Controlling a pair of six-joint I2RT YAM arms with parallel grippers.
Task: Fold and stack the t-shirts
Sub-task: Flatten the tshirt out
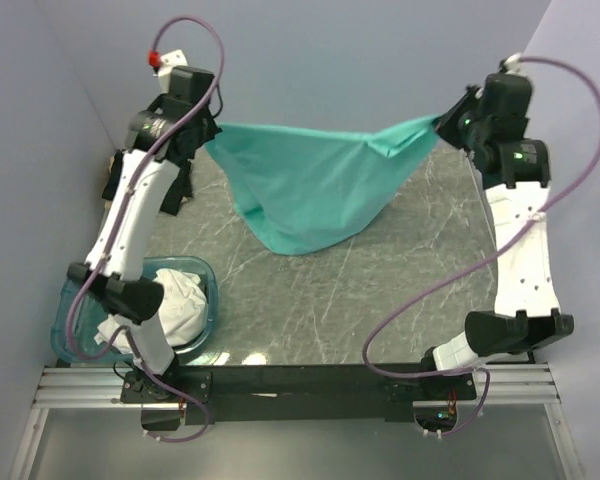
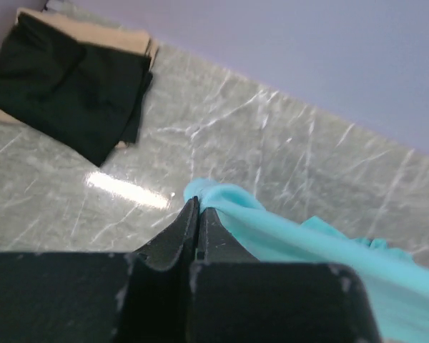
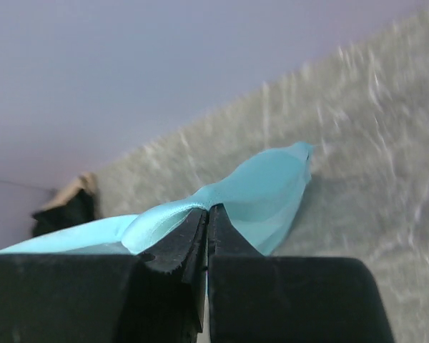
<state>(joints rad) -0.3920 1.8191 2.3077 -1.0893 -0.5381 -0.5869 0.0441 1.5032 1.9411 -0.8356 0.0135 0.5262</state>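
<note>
The mint-teal t-shirt (image 1: 305, 185) hangs in the air, stretched between both grippers, its lower end sagging to the table. My left gripper (image 1: 208, 135) is shut on its left corner; the wrist view shows the cloth (image 2: 272, 232) pinched at the tips (image 2: 196, 204). My right gripper (image 1: 442, 125) is shut on the right corner, cloth (image 3: 264, 193) pinched at the tips (image 3: 207, 211). A folded black t-shirt (image 2: 71, 82) lies on a tan cardboard sheet (image 2: 121, 37) at the far left. White t-shirts (image 1: 185, 305) sit in the blue tub (image 1: 208, 275).
The blue tub stands at the near left by the left arm's base. The grey marble table (image 1: 360, 290) is ringed by lilac walls (image 1: 330, 50) at the back and left. A black rail (image 1: 310, 380) runs along the near edge.
</note>
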